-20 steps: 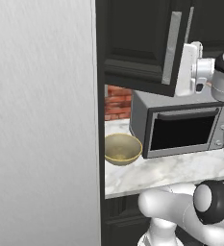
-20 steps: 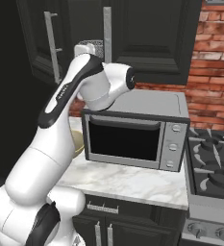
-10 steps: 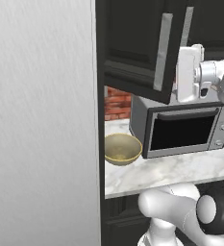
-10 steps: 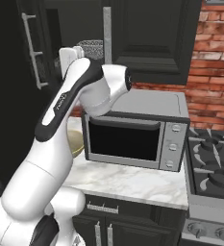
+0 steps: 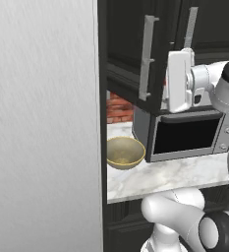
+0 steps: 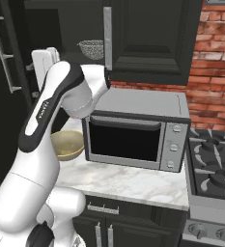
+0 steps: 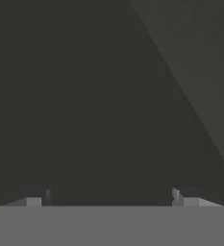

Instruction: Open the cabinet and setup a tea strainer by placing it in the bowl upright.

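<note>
Left base view: cabinet [image 5: 135,59] door swung open, bowl [image 5: 125,152] on marble worktop [image 5: 185,174] beside microwave [image 5: 185,133]. Right base view: tea strainer [image 6: 91,48] on cabinet shelf, above bowl. Hand view: claw [image 7: 111,197] spread wide, empty, facing dark panel.

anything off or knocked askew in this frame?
Nothing stands out. The cabinet has its left door swung open, the tea strainer sits upright on the shelf, and the bowl rests level beside the microwave. No spills.

No readable text, labels or numbers anywhere (microwave [image 6: 135,134] knobs blank).
</note>
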{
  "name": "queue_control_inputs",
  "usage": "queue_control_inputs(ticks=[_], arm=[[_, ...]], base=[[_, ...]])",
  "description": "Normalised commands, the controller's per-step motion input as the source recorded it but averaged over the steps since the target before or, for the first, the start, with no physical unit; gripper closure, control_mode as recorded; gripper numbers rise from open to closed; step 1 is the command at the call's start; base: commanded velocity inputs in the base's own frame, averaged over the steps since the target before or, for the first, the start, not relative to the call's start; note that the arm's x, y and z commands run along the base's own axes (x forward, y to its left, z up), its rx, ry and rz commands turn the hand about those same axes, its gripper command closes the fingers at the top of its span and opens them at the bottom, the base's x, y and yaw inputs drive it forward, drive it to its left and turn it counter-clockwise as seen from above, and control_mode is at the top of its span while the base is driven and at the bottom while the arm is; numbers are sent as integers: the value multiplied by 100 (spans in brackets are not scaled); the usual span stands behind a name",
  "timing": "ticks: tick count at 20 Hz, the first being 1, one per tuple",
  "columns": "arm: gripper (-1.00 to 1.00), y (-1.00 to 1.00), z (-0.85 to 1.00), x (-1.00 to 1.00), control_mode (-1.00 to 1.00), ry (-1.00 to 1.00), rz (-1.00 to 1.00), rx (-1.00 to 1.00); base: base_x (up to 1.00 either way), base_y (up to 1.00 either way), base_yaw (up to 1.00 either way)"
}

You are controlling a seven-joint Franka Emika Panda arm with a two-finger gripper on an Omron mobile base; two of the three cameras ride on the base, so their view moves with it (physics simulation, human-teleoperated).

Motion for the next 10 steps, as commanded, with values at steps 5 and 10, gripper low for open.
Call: queue_control_inputs(ticks=[5,10], arm=[[-100,81,-1,0,-100,1,12,0],[-100,62,0,0,-100,0,9,0]], base=[[0,0,0],[0,0,0]])
